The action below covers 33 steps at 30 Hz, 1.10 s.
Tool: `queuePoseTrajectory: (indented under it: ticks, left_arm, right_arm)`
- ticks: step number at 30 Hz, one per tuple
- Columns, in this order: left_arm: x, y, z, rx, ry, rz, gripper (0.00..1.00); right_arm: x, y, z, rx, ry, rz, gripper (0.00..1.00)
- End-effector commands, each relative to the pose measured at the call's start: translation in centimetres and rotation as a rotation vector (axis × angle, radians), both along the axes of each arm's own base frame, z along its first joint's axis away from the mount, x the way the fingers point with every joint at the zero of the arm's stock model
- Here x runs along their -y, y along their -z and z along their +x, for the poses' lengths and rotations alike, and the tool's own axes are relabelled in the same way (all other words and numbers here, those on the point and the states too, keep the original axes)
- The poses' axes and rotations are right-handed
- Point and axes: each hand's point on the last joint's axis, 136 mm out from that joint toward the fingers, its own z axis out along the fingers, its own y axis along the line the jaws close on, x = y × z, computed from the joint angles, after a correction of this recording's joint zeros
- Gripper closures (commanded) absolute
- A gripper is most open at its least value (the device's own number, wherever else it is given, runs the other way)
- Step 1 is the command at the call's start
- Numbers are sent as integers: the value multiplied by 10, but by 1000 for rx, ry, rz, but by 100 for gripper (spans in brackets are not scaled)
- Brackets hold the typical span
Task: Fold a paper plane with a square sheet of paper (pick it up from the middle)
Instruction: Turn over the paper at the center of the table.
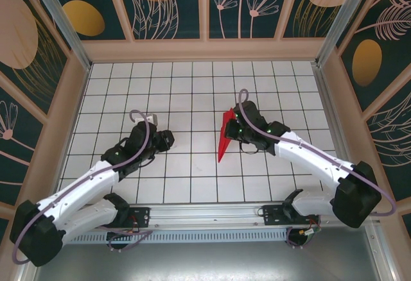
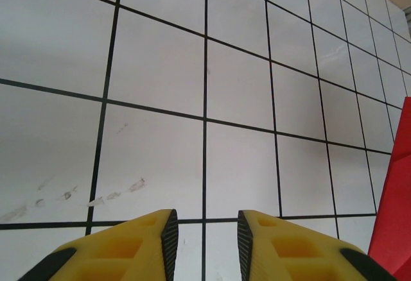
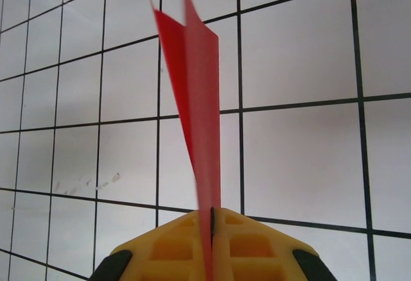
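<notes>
White grid table (image 1: 192, 82), floral wall panels (image 1: 167, 5) behind. Right gripper (image 3: 212, 220) is pinched tight on the paper plane (image 3: 196, 101) at its centre crease and holds it on edge near the table's middle. Left gripper (image 2: 205, 224) has its jaws slightly parted and empty, well apart to the left. Folding looks finished. The next move likely calls for a gentle set-down and a clean release.

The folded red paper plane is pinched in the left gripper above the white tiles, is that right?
Not quite: it is the right gripper that pinches the paper plane, as the right wrist view shows. The left gripper is open, with nothing between its fingers.
</notes>
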Motion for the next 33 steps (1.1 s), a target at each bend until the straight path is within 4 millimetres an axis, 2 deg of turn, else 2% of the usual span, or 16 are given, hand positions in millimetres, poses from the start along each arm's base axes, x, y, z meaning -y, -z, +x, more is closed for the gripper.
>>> queuePoseTrajectory:
  ticks: [1, 8, 11, 17, 23, 29, 33]
  left_arm:
    - [-15, 9, -12, -24, -11, 47, 63]
    - [-34, -13, -14, 41, -42, 110, 58]
    - [-35, -19, -13, 58, -33, 135, 58]
    - [-33, -3, -11, 32, 3, 170, 58]
    - [-40, 6, -8, 21, -17, 195, 55]
    - [-42, 12, -5, 15, -17, 203, 54]
    - [-42, 16, -6, 5, -14, 200, 54]
  right_arm:
    - [18, 11, -12, -10, 1, -81, 93]
    - [31, 11, -25, -19, -34, -153, 93]
    - [35, 14, -27, -22, -39, -178, 93]
    - [34, 22, -19, -34, -32, -222, 93]
    - [37, 32, -3, -77, -23, -364, 94]
    - [21, 40, 6, -113, -36, -404, 94]
    - [16, 55, 10, -149, -32, -458, 94]
